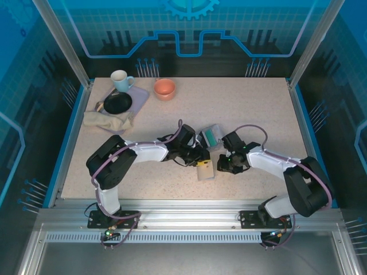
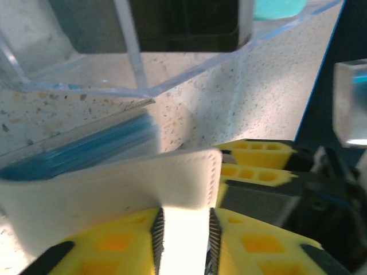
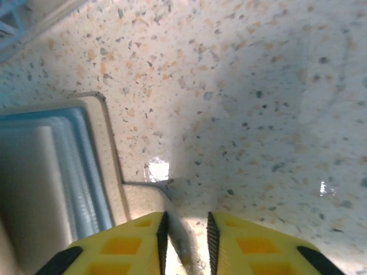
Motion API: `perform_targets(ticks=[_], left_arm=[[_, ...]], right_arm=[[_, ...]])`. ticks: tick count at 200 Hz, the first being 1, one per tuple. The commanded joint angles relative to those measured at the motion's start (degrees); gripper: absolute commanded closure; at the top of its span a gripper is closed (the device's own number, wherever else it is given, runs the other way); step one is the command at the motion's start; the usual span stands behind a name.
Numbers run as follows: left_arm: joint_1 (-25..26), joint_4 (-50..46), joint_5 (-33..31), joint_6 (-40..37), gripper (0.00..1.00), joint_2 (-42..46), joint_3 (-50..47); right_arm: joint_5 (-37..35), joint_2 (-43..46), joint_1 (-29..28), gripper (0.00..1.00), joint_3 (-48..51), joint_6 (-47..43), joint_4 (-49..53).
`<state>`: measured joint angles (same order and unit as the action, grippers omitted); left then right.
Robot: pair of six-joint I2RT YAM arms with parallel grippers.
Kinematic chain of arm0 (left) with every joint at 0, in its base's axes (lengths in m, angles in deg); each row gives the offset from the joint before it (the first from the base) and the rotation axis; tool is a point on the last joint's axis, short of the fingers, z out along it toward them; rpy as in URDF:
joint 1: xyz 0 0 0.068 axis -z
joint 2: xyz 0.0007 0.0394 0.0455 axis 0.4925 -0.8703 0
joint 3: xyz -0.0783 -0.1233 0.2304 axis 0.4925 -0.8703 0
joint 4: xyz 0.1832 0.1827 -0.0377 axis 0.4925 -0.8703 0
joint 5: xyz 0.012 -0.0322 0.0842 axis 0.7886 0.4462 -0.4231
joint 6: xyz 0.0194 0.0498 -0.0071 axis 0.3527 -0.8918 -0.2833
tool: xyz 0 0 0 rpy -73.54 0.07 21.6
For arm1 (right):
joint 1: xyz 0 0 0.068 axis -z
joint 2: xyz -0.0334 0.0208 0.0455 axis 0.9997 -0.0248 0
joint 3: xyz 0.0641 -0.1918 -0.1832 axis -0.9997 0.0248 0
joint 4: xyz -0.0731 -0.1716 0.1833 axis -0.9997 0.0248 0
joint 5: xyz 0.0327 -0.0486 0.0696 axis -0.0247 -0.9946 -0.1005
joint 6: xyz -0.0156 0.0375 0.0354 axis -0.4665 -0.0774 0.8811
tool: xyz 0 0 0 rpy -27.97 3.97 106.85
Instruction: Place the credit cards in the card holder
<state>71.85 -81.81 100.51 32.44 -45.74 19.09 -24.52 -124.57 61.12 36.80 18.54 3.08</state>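
From above I see teal credit cards (image 1: 214, 136) in the clear box (image 1: 202, 139) beside the card holder (image 1: 205, 171) on the table (image 1: 258, 109); up close, left jaws pinch the holder and right jaws are open beside it

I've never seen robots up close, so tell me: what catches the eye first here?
Mid-table, the left pincer pinches a beige card holder, and the right pincer is open beside it. Just behind it sits a clear box with teal cards; an orange bowl stands near the far edge.

beige card holder (image 1: 205, 170), teal credit cards (image 1: 214, 137) nearby
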Motion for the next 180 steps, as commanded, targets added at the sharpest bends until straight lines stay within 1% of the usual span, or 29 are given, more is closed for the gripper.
perform_targets(ticks=[1,15,32,67,91,109,157,180], left_arm=[[1.2,-5.8,-1.8,-1.0,0.66,-0.6,1.5],[1.3,-8.6,-3.0,-2.2,0.66,-1.1,2.4],[1.5,-7.4,-3.7,-1.8,0.66,-0.8,1.0],[1.6,-7.5,-4.2,-1.9,0.67,-0.9,0.5],[1.5,-7.8,-4.1,-2.2,0.67,-1.0,0.6],[1.5,-7.7,-4.0,-2.2,0.67,-1.1,0.8],[1.6,-8.1,-3.9,-2.4,0.68,-1.1,1.0],[1.6,-8.0,-3.9,-2.4,0.68,-1.2,0.9]], right_arm=[[2.5,2.8,1.7,0.70,0.2,-2.0,2.8],[3.0,3.7,2.1,0.69,-0.4,-2.8,4.0],[3.8,4.0,2.2,0.68,-1.0,-3.7,4.9],[2.6,4.4,2.6,0.68,-2.6,-4.6,7.1],[5.9,5.3,2.8,0.67,-3.0,-5.4,6.2],[6.7,5.4,3.2,0.67,-3.3,-5.4,6.2],[6.7,4.4,4.8,0.77,-3.8,-5.8,6.5],[7.6,4.6,5.1,0.78,-3.6,-5.9,6.3]])
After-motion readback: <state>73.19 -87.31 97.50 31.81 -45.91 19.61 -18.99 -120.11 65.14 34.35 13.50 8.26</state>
